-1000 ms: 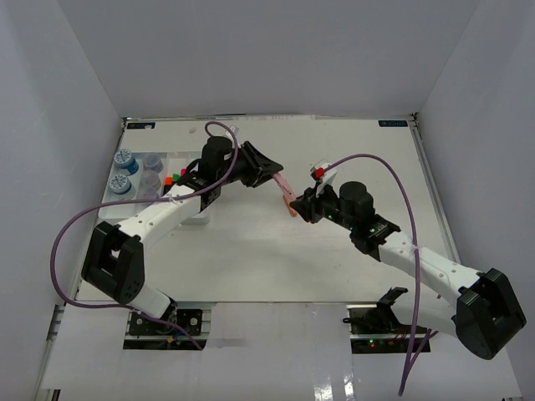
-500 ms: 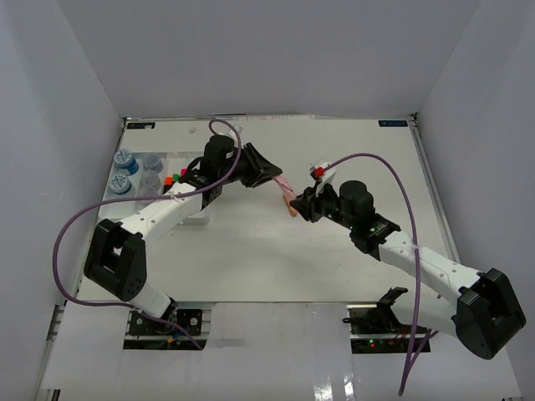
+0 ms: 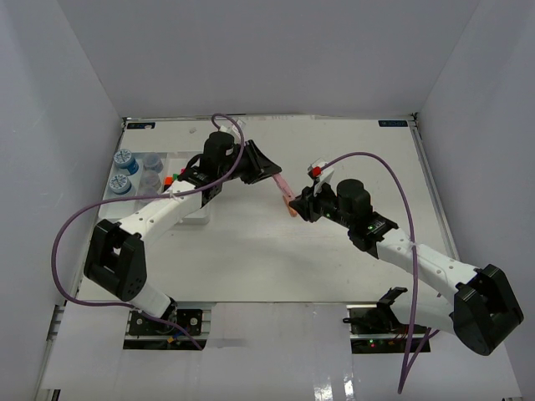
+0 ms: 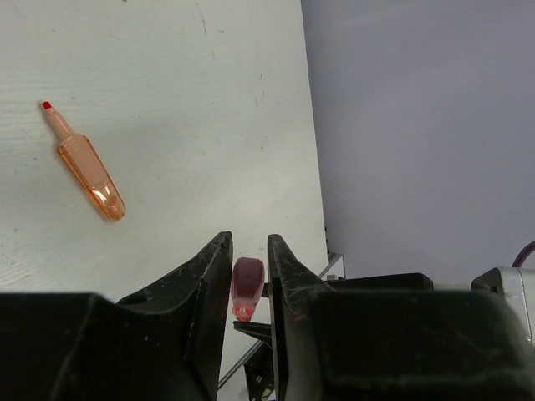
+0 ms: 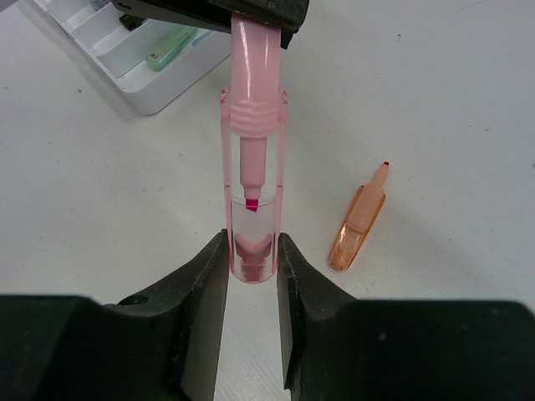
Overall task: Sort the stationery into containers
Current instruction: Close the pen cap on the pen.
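A pink marker (image 3: 283, 187) hangs in the air above the middle of the table, held at both ends. My right gripper (image 5: 251, 242) is shut on its clear pink cap end (image 5: 251, 251). The pink body (image 5: 252, 50) runs up into the fingers of my left gripper (image 3: 272, 173). In the left wrist view the marker's end (image 4: 247, 284) sits pinched between my left gripper (image 4: 248, 242) fingers. An orange marker (image 5: 358, 221), uncapped with a red tip, lies on the table beside them (image 4: 88, 167). The white divided tray (image 3: 199, 219) is at the left.
Blue-lidded jars (image 3: 124, 159) and clear jars (image 3: 152, 164) stand at the tray's left end. A green marker (image 5: 171, 48) lies in one tray compartment (image 5: 159, 92). Purple cables arch over both arms. White walls enclose the table.
My left gripper's fingers have closed in on the pink marker's body end. Both arms shifted only slightly; the right grip is unchanged.
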Robot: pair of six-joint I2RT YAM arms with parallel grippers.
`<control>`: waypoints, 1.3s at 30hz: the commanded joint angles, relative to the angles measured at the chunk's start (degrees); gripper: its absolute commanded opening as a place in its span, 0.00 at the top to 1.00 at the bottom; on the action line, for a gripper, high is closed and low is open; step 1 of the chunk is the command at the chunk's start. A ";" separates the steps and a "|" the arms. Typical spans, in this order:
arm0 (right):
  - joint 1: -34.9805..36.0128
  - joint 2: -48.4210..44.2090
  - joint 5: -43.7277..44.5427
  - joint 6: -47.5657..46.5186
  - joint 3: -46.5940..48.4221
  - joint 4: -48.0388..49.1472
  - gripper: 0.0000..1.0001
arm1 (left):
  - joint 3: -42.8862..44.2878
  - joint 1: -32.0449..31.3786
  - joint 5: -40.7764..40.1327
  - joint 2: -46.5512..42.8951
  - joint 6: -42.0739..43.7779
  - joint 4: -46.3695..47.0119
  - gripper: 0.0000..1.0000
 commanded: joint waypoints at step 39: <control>0.26 -1.03 -5.94 -14.34 5.00 3.30 0.73 | 16.27 0.84 11.94 0.17 27.48 -27.16 0.49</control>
